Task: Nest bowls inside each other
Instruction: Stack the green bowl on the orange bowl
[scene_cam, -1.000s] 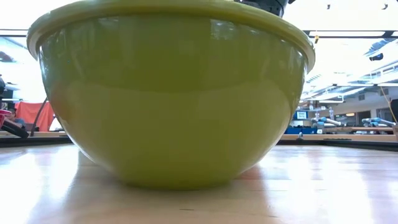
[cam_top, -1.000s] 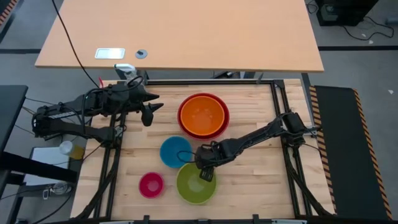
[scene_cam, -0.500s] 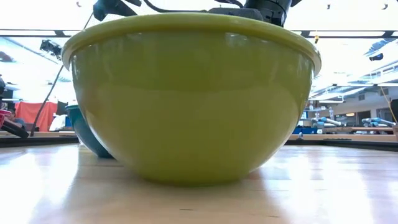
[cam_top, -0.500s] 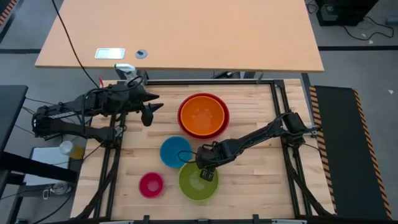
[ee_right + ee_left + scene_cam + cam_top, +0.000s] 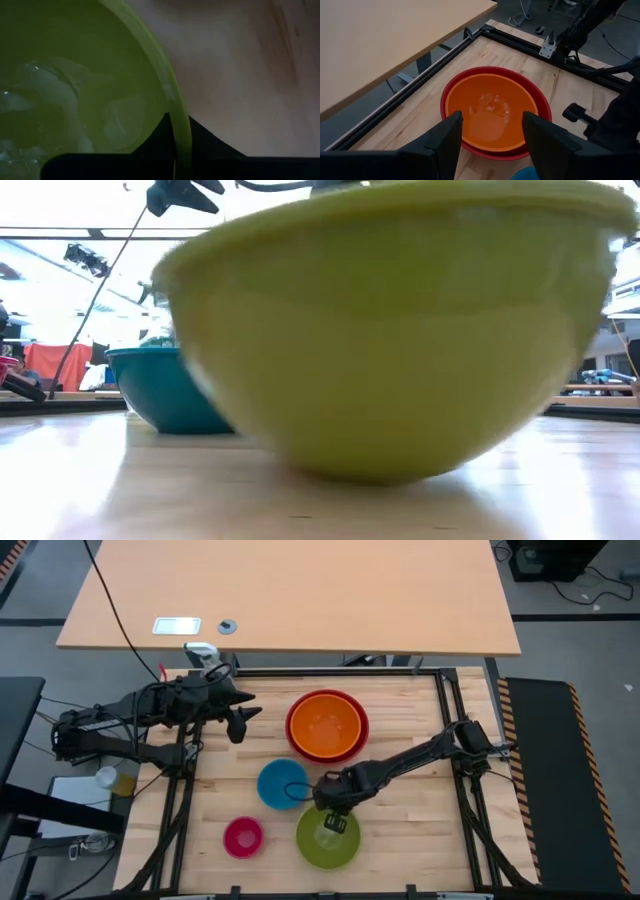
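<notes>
The lime green bowl (image 5: pixel 328 840) is near the table's front middle, with my right gripper (image 5: pixel 335 819) shut on it. In the low view the green bowl (image 5: pixel 400 340) is tilted, its right side higher. The blue bowl (image 5: pixel 280 785) stands on its base just behind and to the left, and shows again as the blue bowl (image 5: pixel 165 388) in the low view. The magenta-pink bowl (image 5: pixel 243 837) stands at the front left. The orange bowl (image 5: pixel 326 724) sits nested in the red bowl (image 5: pixel 293 735) at the back. My left gripper (image 5: pixel 492 140) hangs open to the left of that pair. My right gripper holds the green bowl's far rim (image 5: pixel 176 131), one finger (image 5: pixel 152 150) inside the bowl and the other finger (image 5: pixel 212 142) outside. The fingers come from above, slanting down from the table's right. The bowl is tipped, its underside low over or on the table.
A black frame rail (image 5: pixel 330 671) borders the wooden work surface. A larger tan table (image 5: pixel 300 590) stands beyond the far edge. Bare wood (image 5: pixel 410 830) lies to the right of the green bowl.
The green bowl has slid a little toward the table's right and near edges with my right gripper at its rim. It has tipped from level to tilted. In the low view it has moved aside and uncovered the blue bowl behind it.
</notes>
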